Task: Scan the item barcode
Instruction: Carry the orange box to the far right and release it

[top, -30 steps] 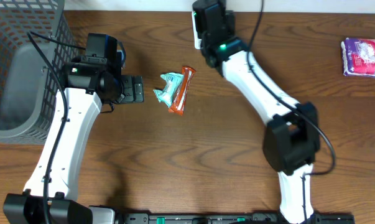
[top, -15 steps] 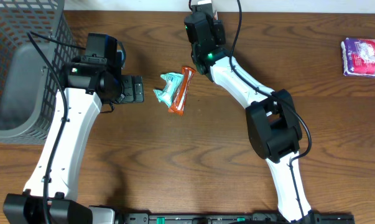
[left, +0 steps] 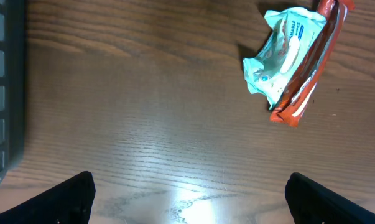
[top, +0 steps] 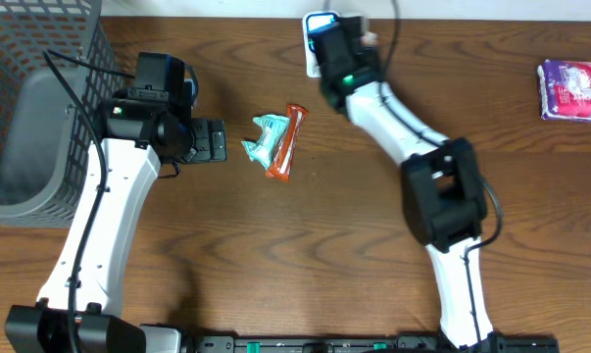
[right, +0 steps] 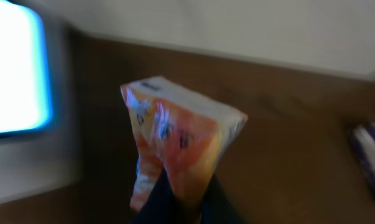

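Right gripper (right: 178, 196): clenched on orange-white packet (right: 178, 140), at table's (top: 305, 255) 12 o'clock edge, lit scanner (right: 13, 68) at its 9 o'clock (picture blurred). Left gripper (left: 187, 193): released, empty, jaws wide. Teal packet (left: 287, 53) and red packet (left: 311, 78): touching on table, at 3 o'clock of left gripper.

Grey mesh basket (top: 21, 44) far left — purple packet (top: 572, 89) far right
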Available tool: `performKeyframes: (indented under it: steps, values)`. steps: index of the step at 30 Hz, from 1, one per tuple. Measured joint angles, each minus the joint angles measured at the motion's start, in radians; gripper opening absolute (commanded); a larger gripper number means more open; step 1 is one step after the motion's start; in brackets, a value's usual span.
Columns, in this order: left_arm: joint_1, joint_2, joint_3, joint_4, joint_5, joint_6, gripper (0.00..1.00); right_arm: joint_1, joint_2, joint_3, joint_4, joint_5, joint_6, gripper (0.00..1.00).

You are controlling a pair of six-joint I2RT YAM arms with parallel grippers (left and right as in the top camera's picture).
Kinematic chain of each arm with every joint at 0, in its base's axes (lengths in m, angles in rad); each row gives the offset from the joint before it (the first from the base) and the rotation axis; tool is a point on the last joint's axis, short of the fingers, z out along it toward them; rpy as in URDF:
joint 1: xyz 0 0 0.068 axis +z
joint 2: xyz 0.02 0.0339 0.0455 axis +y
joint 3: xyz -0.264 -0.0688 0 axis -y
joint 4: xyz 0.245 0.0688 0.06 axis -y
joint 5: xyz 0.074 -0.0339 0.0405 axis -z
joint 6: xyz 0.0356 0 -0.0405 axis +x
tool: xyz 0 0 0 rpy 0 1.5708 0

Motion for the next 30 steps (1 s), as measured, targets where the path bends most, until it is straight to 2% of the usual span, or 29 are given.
performKeyframes:
  steps: [5,11,17,25,27,30]
  values:
    - [0.000,0.000,0.000,0.001,0.000,0.000,0.98,-0.142,-0.066,0.000,-0.201,0.031,0.106,0.01]
    - [0.000,0.000,0.000,0.000,0.000,0.000,0.98,-0.377,-0.217,0.004,-0.439,0.030,0.269,0.02]
    - [0.000,0.000,0.000,0.000,0.000,0.000,0.98,-0.600,-0.257,0.011,-0.612,-0.087,0.410,0.01]
    - [0.000,0.000,0.000,0.000,0.000,0.000,0.98,-0.845,-0.211,0.011,-0.652,-0.365,0.520,0.01]
    - [0.000,0.000,0.000,0.000,0.000,0.000,0.98,-0.887,-0.185,0.011,-0.653,-0.424,0.533,0.10]
    - [0.000,0.000,0.000,0.000,0.000,0.000,0.98,-0.910,-0.161,0.011,-0.651,-0.467,0.552,0.09]
